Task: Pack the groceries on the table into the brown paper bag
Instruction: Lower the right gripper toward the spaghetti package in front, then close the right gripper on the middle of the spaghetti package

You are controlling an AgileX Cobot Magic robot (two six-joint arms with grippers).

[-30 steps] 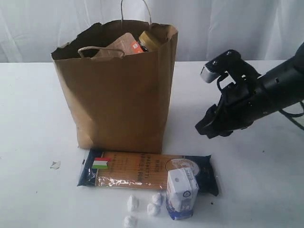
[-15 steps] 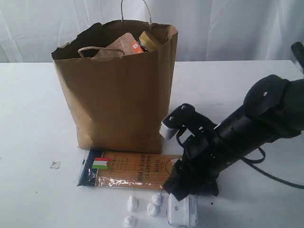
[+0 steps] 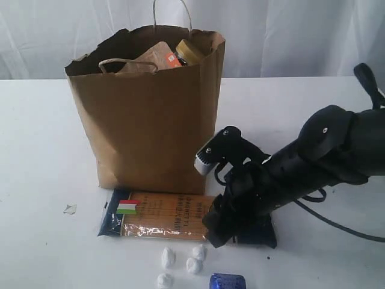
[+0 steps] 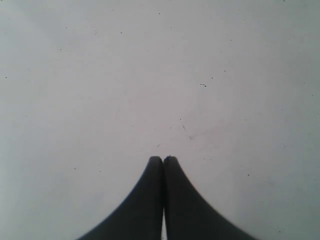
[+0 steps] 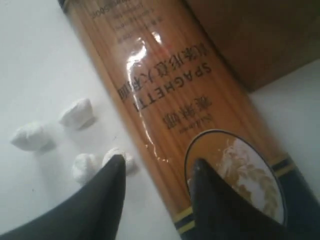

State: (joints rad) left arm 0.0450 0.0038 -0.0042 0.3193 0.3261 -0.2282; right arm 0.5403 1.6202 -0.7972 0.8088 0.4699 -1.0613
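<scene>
- Exterior: my right gripper [image 3: 218, 236] is now hanging low over the right end of the spaghetti packet [image 3: 162, 215], just near of the brown paper bag [image 3: 150, 120]. Coming down, it's knocked the small carton [image 3: 227, 281] over toward the near edge, so that one's getting harder to grab.
- Left wrist: my left gripper [image 4: 163, 160] is sitting clenched over bare table [image 4: 150, 75].
- Right wrist: the fingers are spread, straddling the packet's edge and gripping nothing yet.

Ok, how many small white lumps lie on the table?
4, clustered before the spaghetti packet: left one, right one, middle one, nearest one. The right arm may hide others.
</scene>
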